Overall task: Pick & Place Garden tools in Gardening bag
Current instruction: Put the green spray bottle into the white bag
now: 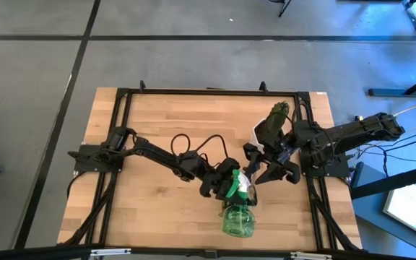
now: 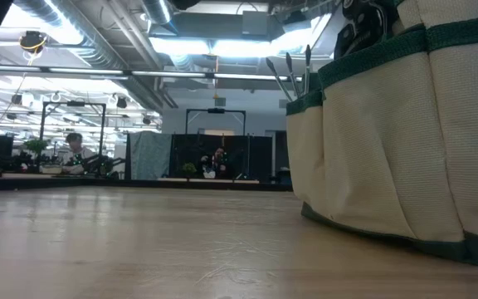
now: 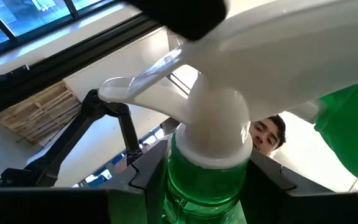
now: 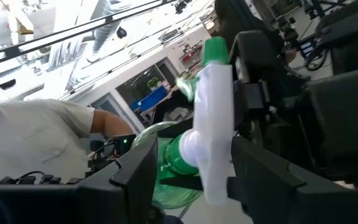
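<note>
High above the wooden tabletop (image 1: pixel 157 123), seen from above, the left tool (image 1: pixel 230 184) sits near the front middle, clamped on the neck of the green spray bottle (image 1: pixel 238 217). That bottle is held with its round green body toward the front edge and its white nozzle (image 1: pixel 245 189) pointing back toward the right arm. Just right of the nozzle the right tool (image 1: pixel 255 170) reaches in; from above I cannot tell whether it touches the bottle.

Behind the right tool, near the tabletop's right side, stands the gardening bag (image 1: pixel 273 123), dark olive from above. What lies inside its main compartment is too small to make out there.

The level view shows what the top view does not: the gardening bag fills the right side of that picture as pale khaki fabric with dark green trim, and 3 thin metal stems (image 2: pixel 293 75) stick up out of a side pocket. Neither tool nor bottle shows in this view.

The left wrist view shows the bottle's ribbed green neck held between the 2 dark fingers (image 3: pixel 138 180), with the white nozzle spread above and a person beyond.

The right wrist view shows the white nozzle standing between that arm's 2 fingers (image 4: pixel 135 171), which stand apart on either side of it; whether they press on it I cannot tell.
</note>
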You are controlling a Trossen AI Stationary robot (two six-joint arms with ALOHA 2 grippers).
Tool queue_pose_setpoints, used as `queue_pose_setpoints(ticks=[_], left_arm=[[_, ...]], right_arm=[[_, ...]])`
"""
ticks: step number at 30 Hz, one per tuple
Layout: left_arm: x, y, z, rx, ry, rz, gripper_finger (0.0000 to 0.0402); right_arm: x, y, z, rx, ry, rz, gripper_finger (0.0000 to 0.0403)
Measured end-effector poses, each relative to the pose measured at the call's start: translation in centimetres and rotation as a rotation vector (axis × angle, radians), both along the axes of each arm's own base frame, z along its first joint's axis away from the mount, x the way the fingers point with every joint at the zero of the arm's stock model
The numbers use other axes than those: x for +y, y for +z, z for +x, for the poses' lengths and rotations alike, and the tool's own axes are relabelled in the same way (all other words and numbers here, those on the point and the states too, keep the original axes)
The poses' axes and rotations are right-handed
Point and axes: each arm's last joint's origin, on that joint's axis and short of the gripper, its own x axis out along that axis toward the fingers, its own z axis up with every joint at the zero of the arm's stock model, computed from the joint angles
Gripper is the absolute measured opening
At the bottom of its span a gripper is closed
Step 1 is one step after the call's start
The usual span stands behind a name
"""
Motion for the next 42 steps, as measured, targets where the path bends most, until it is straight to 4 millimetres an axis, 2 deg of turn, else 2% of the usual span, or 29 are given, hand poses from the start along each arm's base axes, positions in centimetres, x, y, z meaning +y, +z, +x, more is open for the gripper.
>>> queue_pose_setpoints(ticks=[16, 21, 27, 34, 42], left_arm=[[0.1, -0.1, 0.1, 0.019, -0.010, -0.007, 0.0146], [0.6, -0.1, 0.2, 0.026, -0.010, -0.010, 0.0146], [1.0, -0.1, 0.3, 0.021, -0.012, 0.000, 0.0146], [1.0, -0.2, 0.3, 0.034, -0.016, 0.004, 0.0146], [1.1, -0.3, 0.4, 0.037, -0.009, 0.007, 0.0146]], right_arm=[[-0.5, 0.0, 0.3, -0.002, -0.029, 0.014, 0.0208], [0.1, 0.1, 1.8, 0.065, 0.075, 0.016, 0.0226], [0.7, 1.6, 3.1, 0.030, 0.143, -0.001, 0.0236], [0.7, 1.8, 3.1, 0.042, 0.181, -0.037, 0.0215], [1.1, 1.4, 3.1, 0.050, 0.187, -0.067, 0.0168]])
